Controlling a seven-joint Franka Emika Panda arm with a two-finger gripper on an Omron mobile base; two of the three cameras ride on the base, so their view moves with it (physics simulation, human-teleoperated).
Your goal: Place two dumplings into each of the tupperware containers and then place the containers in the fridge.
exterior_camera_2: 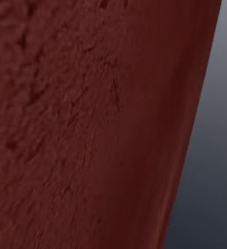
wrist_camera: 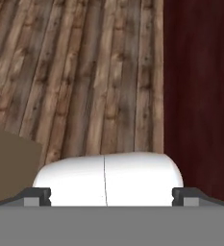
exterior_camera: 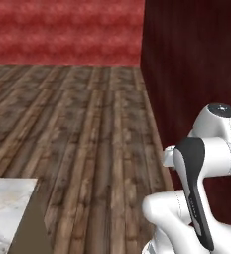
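At the lower right of the left base view, we see the white arm (exterior_camera: 206, 163) folded low, its elbow raised, with a dark cap (exterior_camera: 222, 110) on its top joint and a long black cover (exterior_camera: 194, 188) running down one link. It stands just beside a tall dark maroon panel (exterior_camera: 196, 54) that fills the right side of that view from floor to top edge. A wooden plank floor (exterior_camera: 87, 129) of grey-brown boards runs away from us to a mottled red wall (exterior_camera: 62, 30) at the back. In the lower left corner lies the corner of a white marble counter (exterior_camera: 5, 208), with a plain tan-brown side face (exterior_camera: 35, 228) sloping down to the floor.

In the right base view, we sit close against a rough maroon surface (exterior_camera_2: 85, 121); a smooth grey strip (exterior_camera_2: 217, 146) runs down its right edge, and we cannot tell what that strip belongs to.

In the hand view, the gripper (wrist_camera: 111, 196) looks out over the same planks, with the maroon panel at the right and a brown face (wrist_camera: 10, 163) at the lower left. Its two dark fingertips (wrist_camera: 36, 196) stand far apart, spread wide, with nothing gripped between them.

From these views we cannot tell where the dumplings, the tupperware containers or the fridge are
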